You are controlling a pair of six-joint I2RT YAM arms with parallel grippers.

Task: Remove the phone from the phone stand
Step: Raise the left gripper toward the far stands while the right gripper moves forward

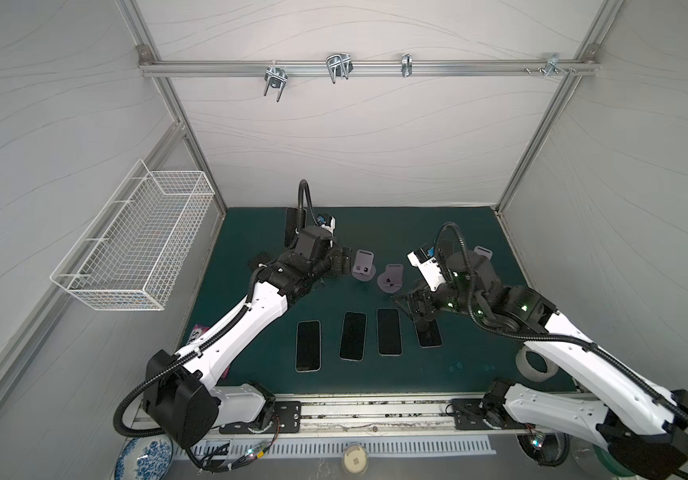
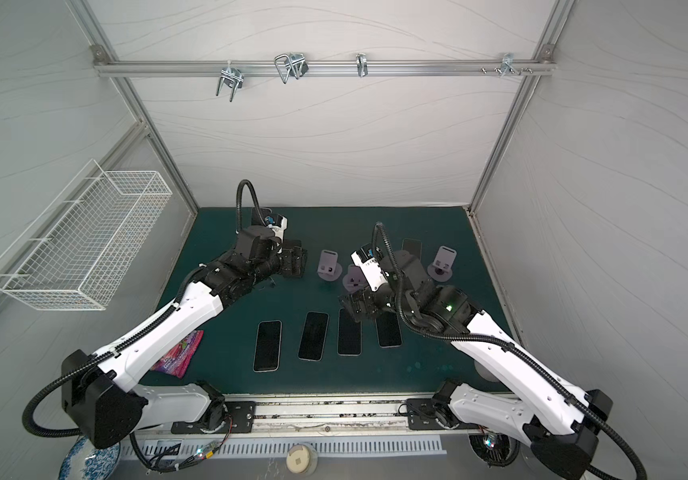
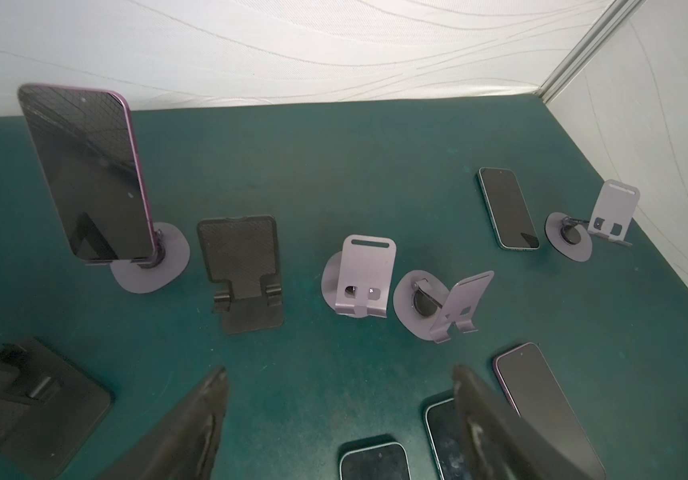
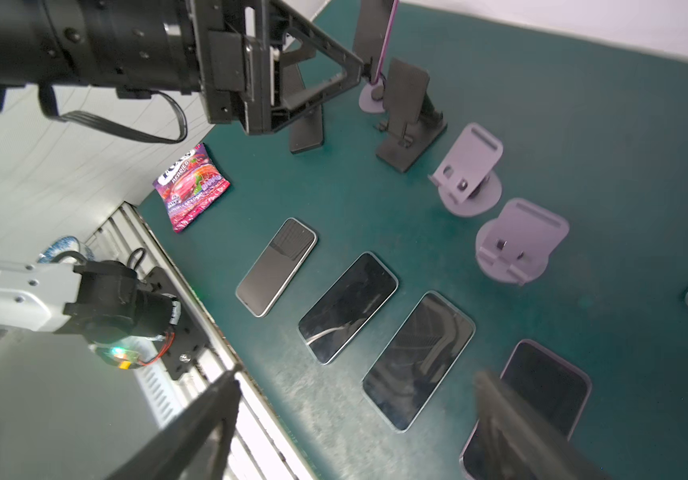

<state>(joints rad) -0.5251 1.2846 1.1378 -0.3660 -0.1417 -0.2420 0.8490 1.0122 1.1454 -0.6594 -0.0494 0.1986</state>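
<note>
A purple-edged phone [image 3: 89, 166] stands upright on a lilac phone stand [image 3: 155, 266] at the back left of the green mat. In both top views my left arm hides most of that phone [image 1: 293, 224]. My left gripper [image 3: 340, 372] is open over bare mat, well short of it, with nothing between its fingers [image 3: 197, 424]. It shows in a top view as the left gripper [image 1: 344, 264] beside an empty lilac stand [image 1: 364, 266]. My right gripper [image 4: 357, 376] is open and empty, hovering by the rightmost flat phone [image 4: 550, 386] in the front row.
Several phones lie flat in a row [image 1: 352, 336] at the front. Empty lilac stands [image 3: 446, 303] and black stands [image 3: 242, 270] fill the middle. Another phone [image 3: 508, 208] lies at the back right. A snack packet [image 2: 180, 353], tape roll [image 1: 535, 365] and wire basket [image 1: 134, 241] flank the mat.
</note>
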